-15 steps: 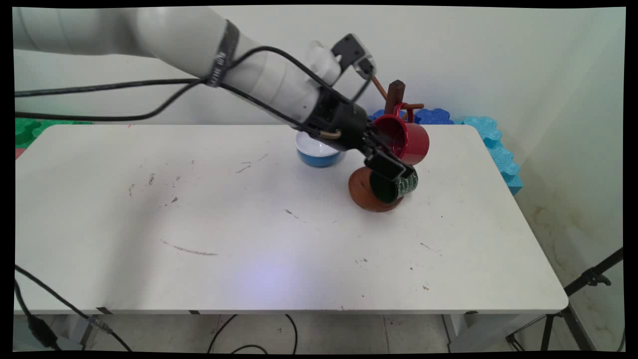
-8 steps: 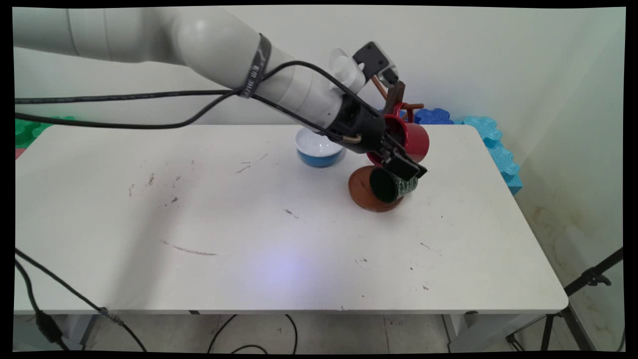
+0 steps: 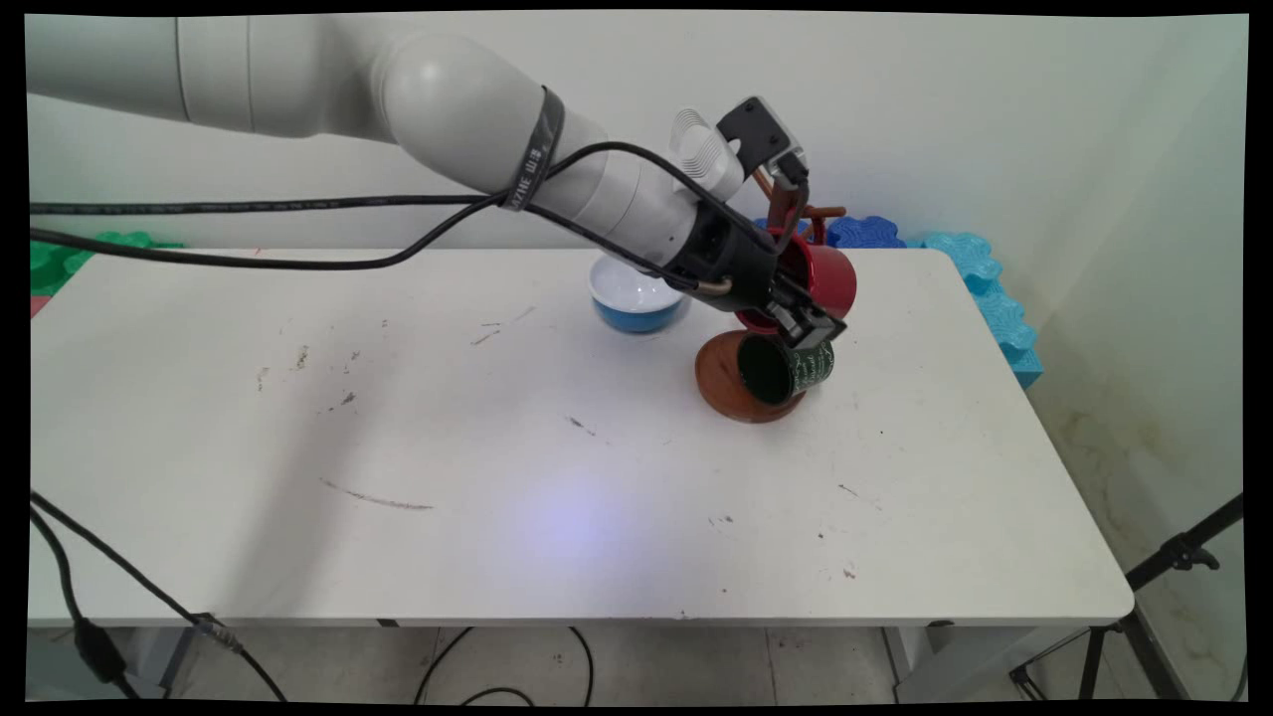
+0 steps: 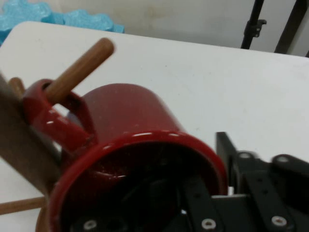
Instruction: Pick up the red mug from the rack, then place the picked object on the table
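A red mug (image 3: 833, 280) hangs by its handle from a wooden peg (image 4: 79, 70) of a brown mug tree (image 3: 720, 382) at the table's back right. My gripper (image 3: 811, 326) comes in from the left at the mug's open mouth. In the hand view one finger is inside the red mug (image 4: 130, 111) and the other is outside, so the gripper (image 4: 211, 164) is shut on the mug's rim wall. A dark green mug (image 3: 796, 368) hangs just below, over the tree's round base.
A blue bowl with a white inside (image 3: 635, 295) stands left of the mug tree, under the arm. Blue foam mats (image 3: 985, 288) lie behind the table's right edge. A black tripod (image 3: 1174, 557) stands on the floor at the right.
The gripper has moved down and to the right, at the red mug's mouth. Its fingers have drawn together on the red mug's rim.
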`<state>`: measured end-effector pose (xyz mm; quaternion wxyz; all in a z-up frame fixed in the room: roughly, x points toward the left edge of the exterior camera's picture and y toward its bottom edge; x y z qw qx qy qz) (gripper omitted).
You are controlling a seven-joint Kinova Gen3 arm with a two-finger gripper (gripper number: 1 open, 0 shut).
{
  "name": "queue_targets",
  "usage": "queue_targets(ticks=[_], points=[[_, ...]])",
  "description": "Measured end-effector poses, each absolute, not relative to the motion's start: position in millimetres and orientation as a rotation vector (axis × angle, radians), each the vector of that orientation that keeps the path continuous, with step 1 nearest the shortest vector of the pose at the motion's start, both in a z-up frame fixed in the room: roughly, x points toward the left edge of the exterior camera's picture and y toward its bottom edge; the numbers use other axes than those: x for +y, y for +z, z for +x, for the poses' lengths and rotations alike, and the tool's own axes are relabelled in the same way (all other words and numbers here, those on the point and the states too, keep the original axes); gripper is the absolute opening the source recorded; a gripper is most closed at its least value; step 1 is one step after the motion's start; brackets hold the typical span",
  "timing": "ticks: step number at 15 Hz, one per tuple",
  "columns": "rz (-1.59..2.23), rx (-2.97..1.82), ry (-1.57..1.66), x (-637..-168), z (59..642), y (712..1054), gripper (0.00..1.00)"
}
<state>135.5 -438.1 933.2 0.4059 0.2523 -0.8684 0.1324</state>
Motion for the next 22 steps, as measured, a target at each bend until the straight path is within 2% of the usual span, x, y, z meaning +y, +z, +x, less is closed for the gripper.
queue_targets(ticks=[9, 22], points=[[0.581, -2.198, 0.352, -427, 136, 942, 0.00], [0.491, -2.125, 0.317, -380, 153, 996, 0.00]])
